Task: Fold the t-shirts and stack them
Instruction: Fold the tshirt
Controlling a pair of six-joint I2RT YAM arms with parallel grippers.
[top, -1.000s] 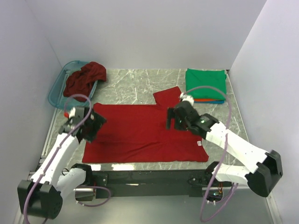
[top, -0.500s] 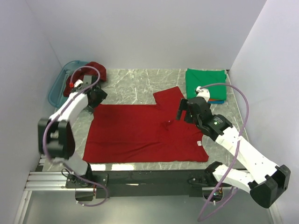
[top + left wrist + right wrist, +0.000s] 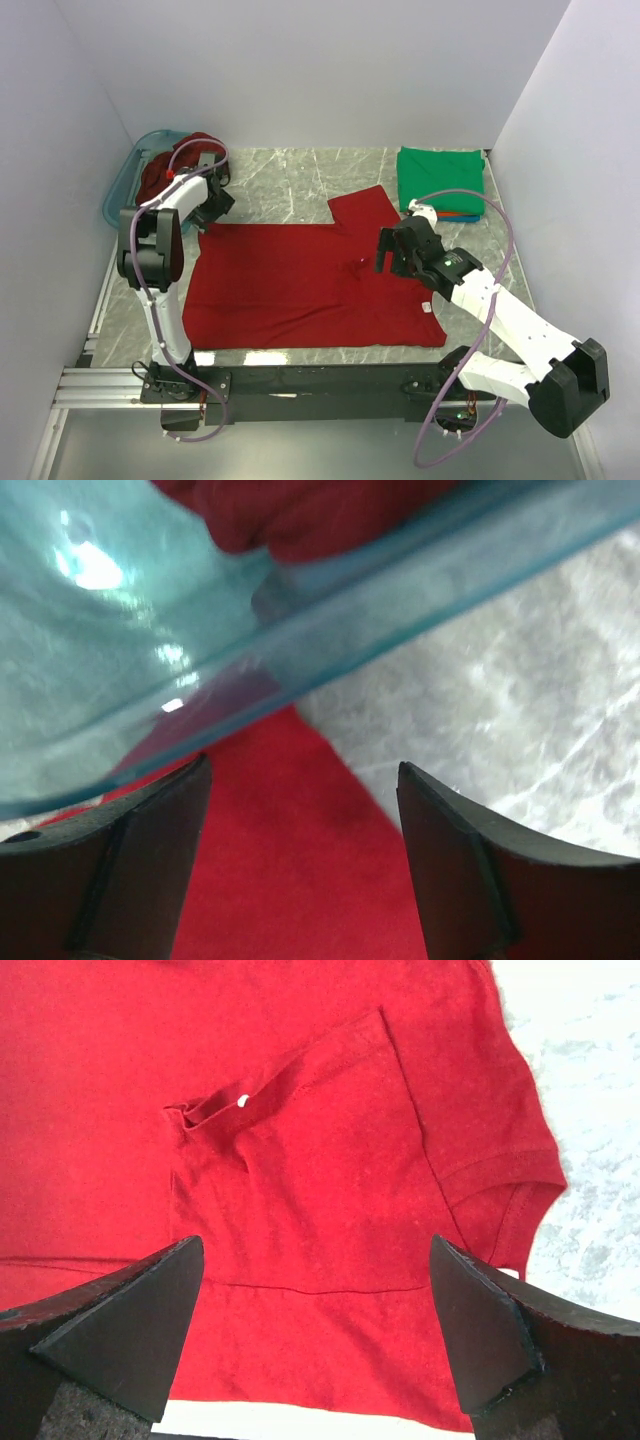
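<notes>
A bright red t-shirt (image 3: 300, 285) is spread flat across the middle of the marble-patterned desk (image 3: 290, 185), its sleeve reaching towards the upper centre of the top view. In the upper right of that view a green t-shirt (image 3: 440, 175) is seen folded, stacked on further folded cloth of which only an orange-red and a blue edge (image 3: 458, 215) are shown. In the upper left a maroon t-shirt (image 3: 165, 172) is bunched up in a translucent teal basket (image 3: 118, 192), with part of it draped over the rim. The left tool (image 3: 218, 203) is held low at the upper left corner of the red shirt, just beside the basket; in the left wrist view its fingers (image 3: 130, 870) are parted, with nothing clamped between them, and the shirt's corner, bare desk and the basket wall are visible through the gap. The right tool (image 3: 384, 258) is positioned over the right part of the red shirt, below the sleeve. In the right wrist view its fingers (image 3: 110, 1330) are spread wide above the cloth and nothing is grasped. A stitched fold with a small white mark (image 3: 241, 1100) is shown between them, and the hemmed sleeve edge (image 3: 510, 1200) lies at the right of that frame.
</notes>
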